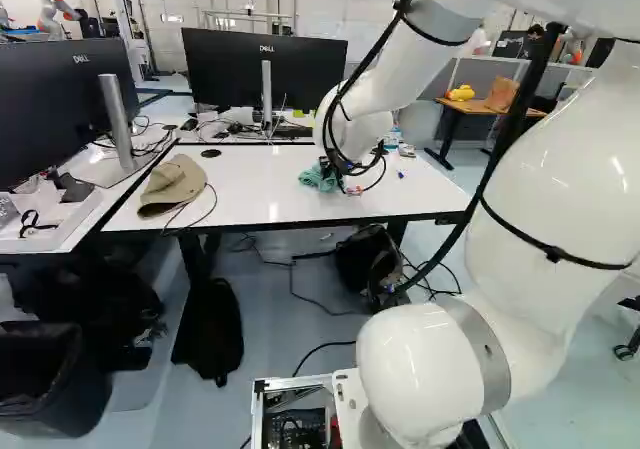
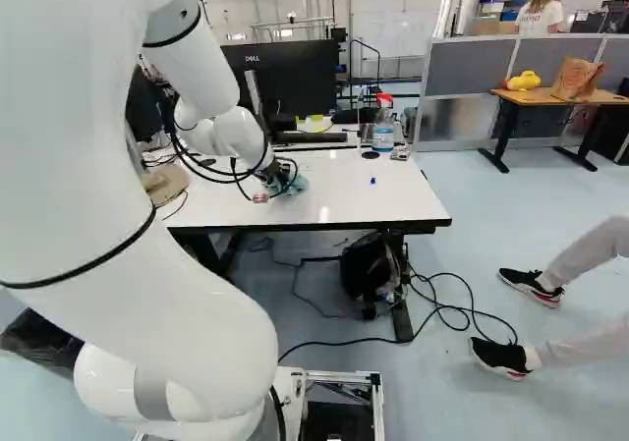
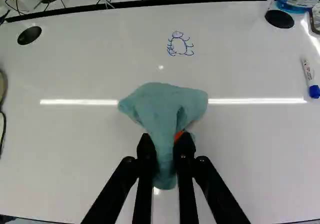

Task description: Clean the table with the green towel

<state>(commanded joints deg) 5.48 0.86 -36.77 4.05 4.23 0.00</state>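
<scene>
Fingers [image 2: 279, 174] pinching green towel [image 3: 162, 104]; blue doodle [image 3: 179, 45] on table [image 3: 90, 149] shows only in wrist view.

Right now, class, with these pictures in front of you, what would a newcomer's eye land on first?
Most likely the big white arm, filling the right of the left base view and reaching over the white table. Next, the green towel pinched between the fingers of the black gripper. Then the small blue drawing on the tabletop, just ahead of the towel in the wrist view.
</scene>
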